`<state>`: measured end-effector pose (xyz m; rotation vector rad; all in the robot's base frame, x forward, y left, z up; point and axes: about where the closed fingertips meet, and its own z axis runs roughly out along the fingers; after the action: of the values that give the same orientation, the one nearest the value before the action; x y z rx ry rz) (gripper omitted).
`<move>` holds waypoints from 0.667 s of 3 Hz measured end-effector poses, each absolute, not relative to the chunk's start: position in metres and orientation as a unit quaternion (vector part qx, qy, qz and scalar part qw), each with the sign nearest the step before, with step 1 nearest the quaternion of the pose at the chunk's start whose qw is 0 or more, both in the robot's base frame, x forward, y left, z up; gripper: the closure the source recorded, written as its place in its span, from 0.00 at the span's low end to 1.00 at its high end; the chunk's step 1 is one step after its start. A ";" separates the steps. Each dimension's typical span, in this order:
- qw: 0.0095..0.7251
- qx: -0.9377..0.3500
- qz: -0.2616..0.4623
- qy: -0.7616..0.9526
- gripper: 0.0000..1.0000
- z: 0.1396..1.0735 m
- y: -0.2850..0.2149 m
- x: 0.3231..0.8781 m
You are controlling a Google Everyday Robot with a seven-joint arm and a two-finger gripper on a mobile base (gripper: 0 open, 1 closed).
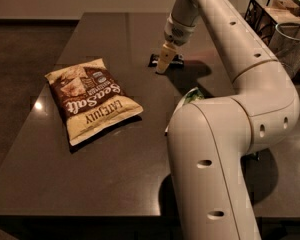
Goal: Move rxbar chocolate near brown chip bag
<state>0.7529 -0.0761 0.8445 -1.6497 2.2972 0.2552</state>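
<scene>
Dark brown tabletop [115, 174] in a dim room, pale wall along the back and dark floor off to the left.

Containers first. There's a black wire basket [262, 15] at the far right corner with some tan, boxy packages [282, 6] sitting in it, can't really read what they are. Just in front of it, along the right edge, stands a round mesh cup [291, 43]; no idea what's inside, the mesh hides it.

The rxbar chocolate [153, 60] lies flat in the far half of the table, roughly midway between the left and right edges. The gripper [161, 70] points down right at it, its tan tip sitting over the middle of the bar, so a bit of black wrapper sticks out on either side. Looks like it's touching or just above, hard to say. From this angle I can't tell if the gripper is open or clamped.

The brown chip bag [92, 100] is lying flat near the left edge, well apart from the bar. A green chip bag [191, 96] peeks out from behind the big white arm [225, 149], nearer the middle.
</scene>
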 end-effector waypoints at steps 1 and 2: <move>0.147 -0.573 0.083 0.802 0.61 0.845 -0.081 0.754; 0.156 -0.581 0.078 0.795 0.85 0.859 -0.080 0.750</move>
<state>0.7503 -0.0802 0.8588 -1.6630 2.2780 0.2234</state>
